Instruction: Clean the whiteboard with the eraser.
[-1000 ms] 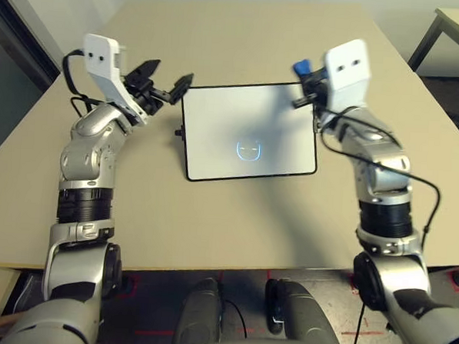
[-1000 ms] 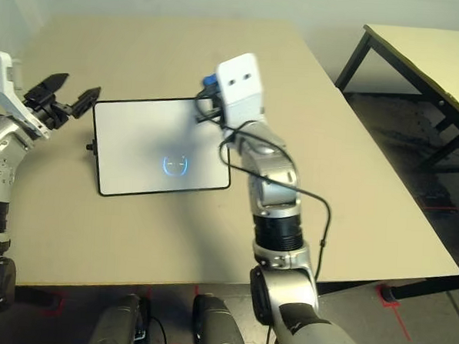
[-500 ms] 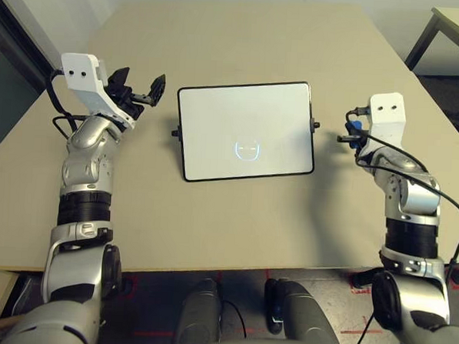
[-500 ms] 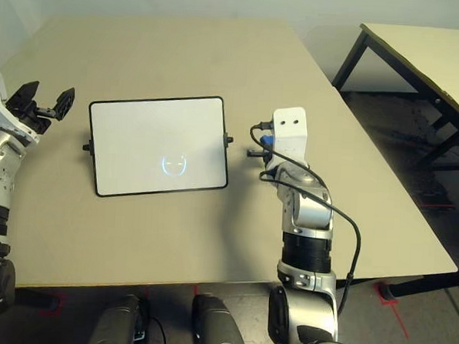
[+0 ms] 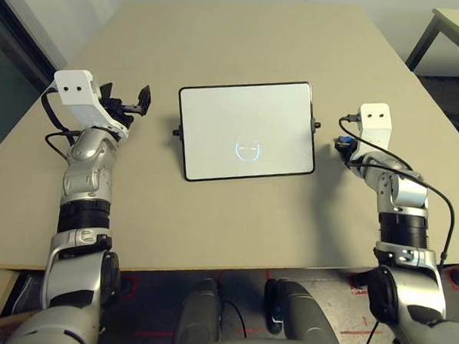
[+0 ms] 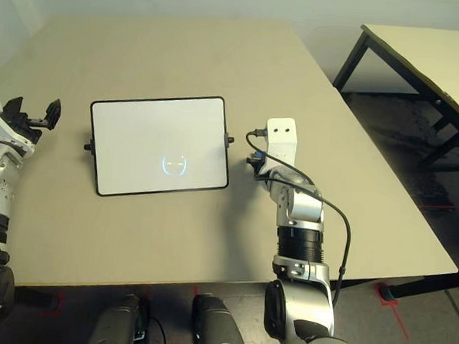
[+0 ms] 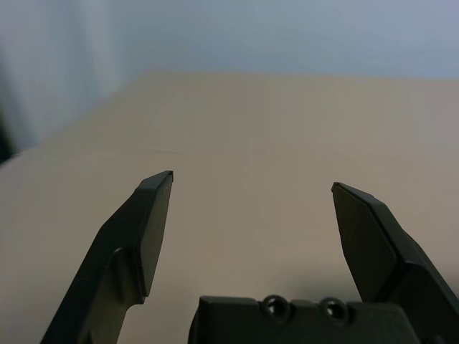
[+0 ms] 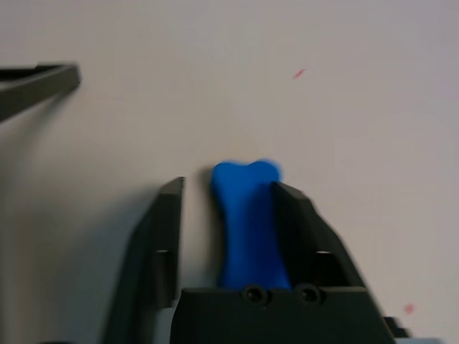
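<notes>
Whiteboards: one whiteboard (image 5: 247,130), flat on the tan table (image 5: 235,218), thin black frame, a small black knob on each short side, a bluish ring mark a little below its middle
Erasers: one eraser (image 8: 247,218), bright blue, bone-shaped with rounded ends
Grippers: two, one on each silver arm
Second table: one, partly seen beyond the tan table's far right corner (image 6: 428,51), black legs
Eraser place: on the table surface just right of the whiteboard's right edge, apart from the board, between the right gripper's fingers; from the head views just a blue spot at the gripper tip (image 5: 345,143)
Right gripper (image 8: 229,188): jaws parted, low over the table beside the board's right knob; the eraser lies against one finger (image 8: 305,229), with a clear gap to the other finger, so it is not squeezed
Left gripper (image 7: 251,186): jaws spread wide with nothing between them, held above bare table well left of the whiteboard, touching nothing
Whiteboard corner: a dark strip of its frame shows at the edge of the right wrist view (image 8: 36,86)
</notes>
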Robot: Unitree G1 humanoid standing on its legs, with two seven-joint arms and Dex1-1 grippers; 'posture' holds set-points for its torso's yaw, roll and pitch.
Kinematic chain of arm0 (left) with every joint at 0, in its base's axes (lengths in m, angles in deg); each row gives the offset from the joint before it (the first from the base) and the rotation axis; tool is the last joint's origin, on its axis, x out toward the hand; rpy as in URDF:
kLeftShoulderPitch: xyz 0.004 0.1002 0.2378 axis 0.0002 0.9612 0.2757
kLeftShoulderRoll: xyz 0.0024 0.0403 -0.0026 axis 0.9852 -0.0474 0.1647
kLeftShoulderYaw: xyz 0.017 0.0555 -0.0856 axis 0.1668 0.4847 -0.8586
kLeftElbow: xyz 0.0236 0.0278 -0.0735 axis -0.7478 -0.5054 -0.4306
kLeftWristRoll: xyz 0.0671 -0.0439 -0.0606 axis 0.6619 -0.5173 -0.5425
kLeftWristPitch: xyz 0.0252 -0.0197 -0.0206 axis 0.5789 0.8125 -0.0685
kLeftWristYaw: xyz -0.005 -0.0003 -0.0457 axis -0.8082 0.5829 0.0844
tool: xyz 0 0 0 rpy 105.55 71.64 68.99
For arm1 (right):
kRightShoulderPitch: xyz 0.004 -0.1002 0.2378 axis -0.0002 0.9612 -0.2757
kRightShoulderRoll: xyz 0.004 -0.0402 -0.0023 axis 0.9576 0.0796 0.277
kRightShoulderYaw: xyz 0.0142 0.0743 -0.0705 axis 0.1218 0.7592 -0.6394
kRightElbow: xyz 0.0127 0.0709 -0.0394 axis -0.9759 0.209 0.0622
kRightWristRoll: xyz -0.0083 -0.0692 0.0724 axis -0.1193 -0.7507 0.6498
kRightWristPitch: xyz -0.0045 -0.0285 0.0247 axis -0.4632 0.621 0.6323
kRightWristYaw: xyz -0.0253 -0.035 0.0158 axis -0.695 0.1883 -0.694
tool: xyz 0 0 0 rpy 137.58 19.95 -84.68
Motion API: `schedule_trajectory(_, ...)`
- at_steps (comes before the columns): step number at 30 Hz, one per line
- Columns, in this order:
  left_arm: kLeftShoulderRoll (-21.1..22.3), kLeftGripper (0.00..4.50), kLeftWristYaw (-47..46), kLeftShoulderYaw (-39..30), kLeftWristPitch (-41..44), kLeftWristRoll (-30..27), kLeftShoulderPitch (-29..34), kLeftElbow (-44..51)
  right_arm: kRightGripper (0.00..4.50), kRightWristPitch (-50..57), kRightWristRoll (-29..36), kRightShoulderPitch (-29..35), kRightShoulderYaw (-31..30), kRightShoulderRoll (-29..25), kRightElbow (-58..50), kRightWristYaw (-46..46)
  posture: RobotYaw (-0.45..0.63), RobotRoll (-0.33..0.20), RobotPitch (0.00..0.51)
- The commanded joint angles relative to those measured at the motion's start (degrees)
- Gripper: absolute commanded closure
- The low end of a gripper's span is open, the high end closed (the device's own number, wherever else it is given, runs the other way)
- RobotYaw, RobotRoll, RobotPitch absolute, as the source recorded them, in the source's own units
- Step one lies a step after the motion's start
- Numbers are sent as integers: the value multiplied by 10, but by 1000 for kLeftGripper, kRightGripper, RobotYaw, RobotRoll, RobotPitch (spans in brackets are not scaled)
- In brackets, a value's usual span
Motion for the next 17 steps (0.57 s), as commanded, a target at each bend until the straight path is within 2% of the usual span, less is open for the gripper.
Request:
schedule_trajectory(1,-10,0,-19,-5,-28,11,10,-24,903,-54,11,-4,13,-23,6,12,-38,0,161)
schedule_trajectory(4,-17,0,-6,-2,-35,9,19,-36,22,-141,9,2,38,-45,11,0,-41,0,155)
schedule_trajectory(8,-18,0,9,0,-49,12,20,-75,22,-324,14,6,63,-78,117,15,-48,0,142)
schedule_trajectory(11,-19,0,8,-2,-66,15,17,-111,22,-459,25,8,83,-100,245,40,-26,0,122)
schedule_trajectory(14,-19,0,4,-5,-81,14,14,-132,22,-560,35,-3,99,-118,363,55,-7,0,104)
schedule_trajectory(17,-19,0,-5,-12,-90,10,20,-135,22,-615,36,-10,98,-132,451,68,8,0,92)
